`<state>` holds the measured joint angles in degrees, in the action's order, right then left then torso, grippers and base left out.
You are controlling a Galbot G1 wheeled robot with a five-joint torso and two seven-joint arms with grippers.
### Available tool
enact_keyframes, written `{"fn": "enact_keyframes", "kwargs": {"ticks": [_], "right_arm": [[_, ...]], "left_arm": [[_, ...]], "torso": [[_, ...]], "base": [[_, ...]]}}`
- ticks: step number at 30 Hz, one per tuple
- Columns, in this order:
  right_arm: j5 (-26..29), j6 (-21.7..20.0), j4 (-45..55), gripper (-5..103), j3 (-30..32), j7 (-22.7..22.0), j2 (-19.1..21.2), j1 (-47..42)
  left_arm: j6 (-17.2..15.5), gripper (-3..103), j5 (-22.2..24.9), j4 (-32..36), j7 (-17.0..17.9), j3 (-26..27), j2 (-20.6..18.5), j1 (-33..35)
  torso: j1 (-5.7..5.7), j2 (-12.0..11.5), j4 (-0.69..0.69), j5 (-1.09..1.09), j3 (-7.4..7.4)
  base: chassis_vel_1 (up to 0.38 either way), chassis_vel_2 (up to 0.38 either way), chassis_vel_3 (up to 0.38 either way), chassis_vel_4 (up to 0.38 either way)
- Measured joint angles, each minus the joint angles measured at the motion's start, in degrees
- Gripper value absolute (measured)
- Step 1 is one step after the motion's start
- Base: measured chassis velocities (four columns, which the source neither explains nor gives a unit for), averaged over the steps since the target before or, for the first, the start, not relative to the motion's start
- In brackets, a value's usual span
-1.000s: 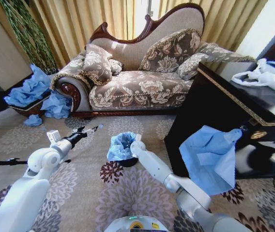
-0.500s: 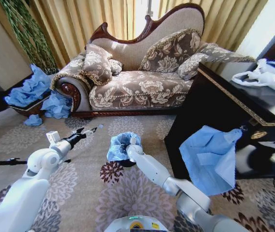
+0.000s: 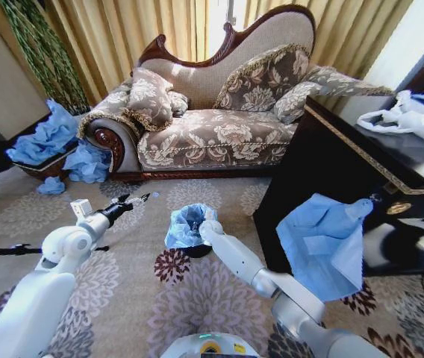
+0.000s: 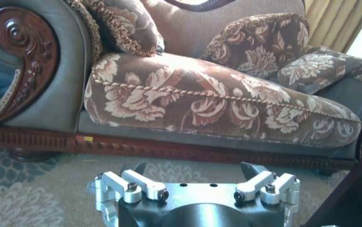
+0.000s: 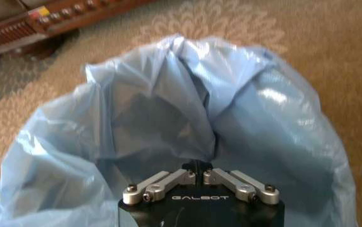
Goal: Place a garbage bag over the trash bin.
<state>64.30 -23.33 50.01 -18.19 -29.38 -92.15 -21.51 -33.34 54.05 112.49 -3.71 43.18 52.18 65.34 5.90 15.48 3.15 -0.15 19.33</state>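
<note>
One trash bin [image 3: 195, 250], lined by one light-blue garbage bag [image 3: 184, 226]. One sofa [image 3: 219, 112] holding four cushions. One large blue plastic sheet [image 3: 324, 242] hanging off one dark bench [image 3: 346, 149]. Two grippers: left gripper [image 3: 146, 198], right gripper [image 3: 201, 221].

Crumpled light-blue garbage bag [image 3: 184, 226] draped over black trash bin [image 3: 196, 250].

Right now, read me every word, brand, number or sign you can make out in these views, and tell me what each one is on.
"GALBOT": on the black body of the right gripper, which is shut inside the thin light-blue plastic garbage bag.
Small yellow-and-red sticker on the dark wooden sofa base: too small to read.
</note>
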Motion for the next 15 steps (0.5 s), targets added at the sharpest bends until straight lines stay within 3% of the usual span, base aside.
{"fn": "enact_keyframes", "kwargs": {"ticks": [9,15], "right_arm": [[-3.0,5.1,-1.5,0,-0.2,6.8,0.0,0.7],[-3.0,5.5,-2.4,0,-1.5,10.5,0.0,0.8]], "left_arm": [[0.1,100,-0.2,0.3,-0.5,0.0,0.4,0.5],[0.1,100,-0.3,0.4,-0.6,0.0,0.5,0.7]], "torso": [[0.00,0.0,0.00,0.00,0.00],[0.00,0.0,0.00,0.00,0.00]], "base": [[0.000,0.000,0.000,0.000],[0.000,0.000,0.000,0.000]]}}
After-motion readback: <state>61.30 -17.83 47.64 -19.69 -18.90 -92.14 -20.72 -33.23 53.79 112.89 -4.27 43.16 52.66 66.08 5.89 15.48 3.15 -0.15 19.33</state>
